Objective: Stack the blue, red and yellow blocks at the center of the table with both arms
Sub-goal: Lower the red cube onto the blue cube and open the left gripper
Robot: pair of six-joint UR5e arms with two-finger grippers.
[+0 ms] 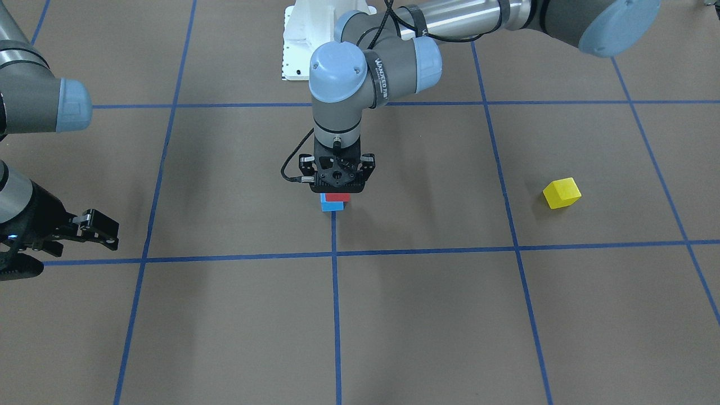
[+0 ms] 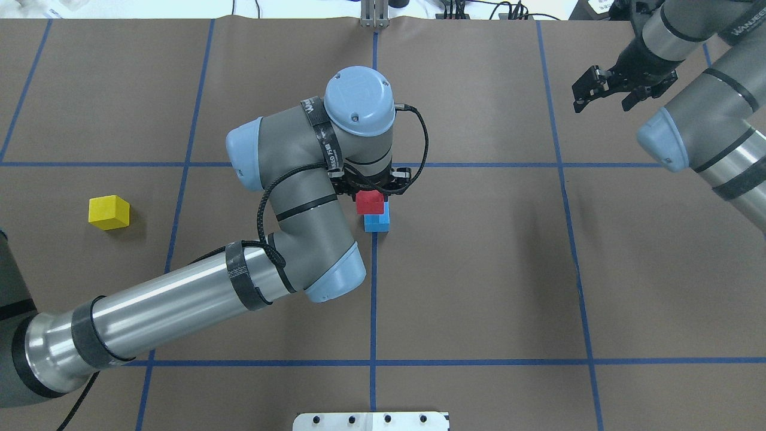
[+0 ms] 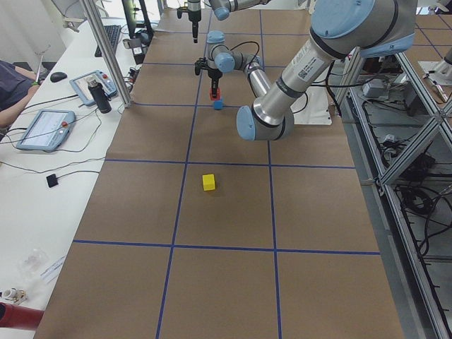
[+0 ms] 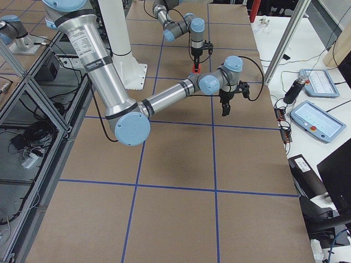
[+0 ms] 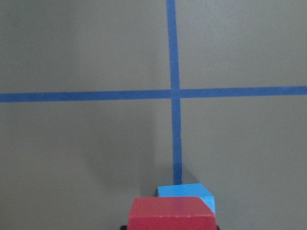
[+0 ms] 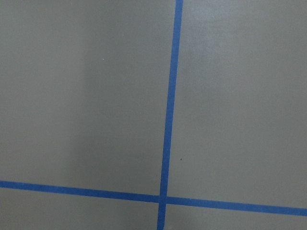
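At the table's centre, blue block (image 2: 377, 222): sat on the blue tape line (image 2: 373, 287) of the table (image 2: 479, 269), base of the stack and in place
Red block (image 2: 369, 202): hung pinched in the jaws just over the blue block, looked shifted a touch toward the robot's left of it; could not tell whether touching
Left gripper (image 1: 337, 188): pointed straight down, clamped on the red block, fingers mostly hidden under the wrist
Right gripper (image 2: 603, 99): spread wide and carrying nothing, parked well off toward the far right of the table
Yellow block (image 2: 109, 212): lay alone out on the robot's left side, well apart from the stack, turned a little against the grid
Key relation: called, by the look of it, for a small nudge toward the robot's right before release, to square red on blue
Long axis: none to speak of, cubes all three
Nearer arm for yellow: judged the left, far closer than the right
Risk: might tip off an edge if let go off-centre
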